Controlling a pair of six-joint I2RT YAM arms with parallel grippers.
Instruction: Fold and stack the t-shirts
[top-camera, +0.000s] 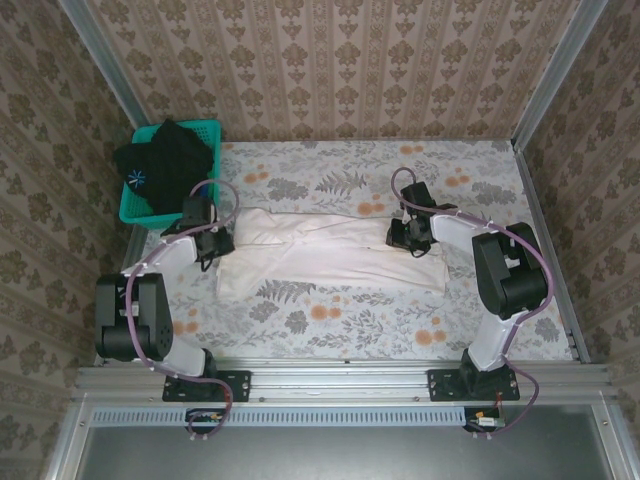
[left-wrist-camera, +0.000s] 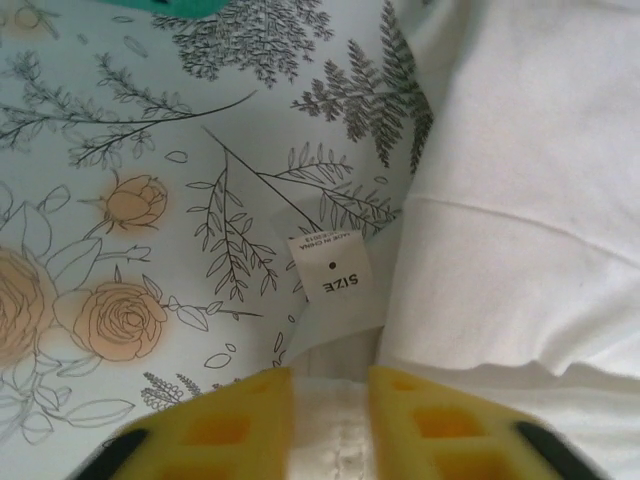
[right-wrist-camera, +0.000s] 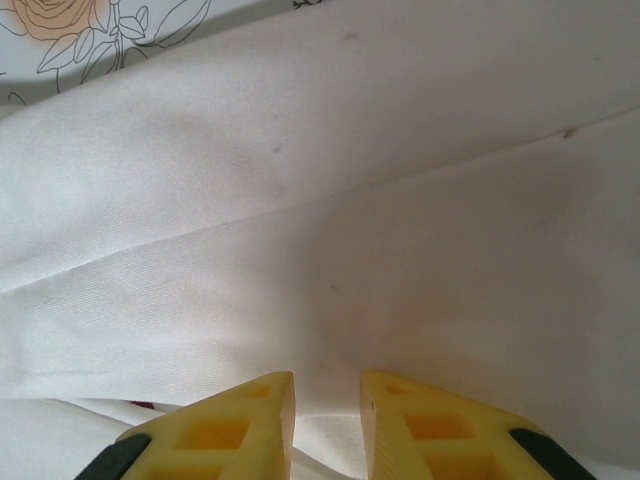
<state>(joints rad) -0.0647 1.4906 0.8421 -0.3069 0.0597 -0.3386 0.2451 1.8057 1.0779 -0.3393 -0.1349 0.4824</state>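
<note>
Yellow left fingers stand part open around white t-shirt collar; right fingers stand over its cloth likewise.

Your white shirt lies across the middle of the table, stretched left to right in a long folded band with the plain pale side up. You can see soft creases running along its length. At its left end the ribbed collar shows, and a white tag reading SIZE lies partly on the table beside it. Near the right end a sliver of red print peeks from under a fold. Your black shirt, with a small pale-blue burst on it, sits heaped in the basket at the far left corner.
</note>
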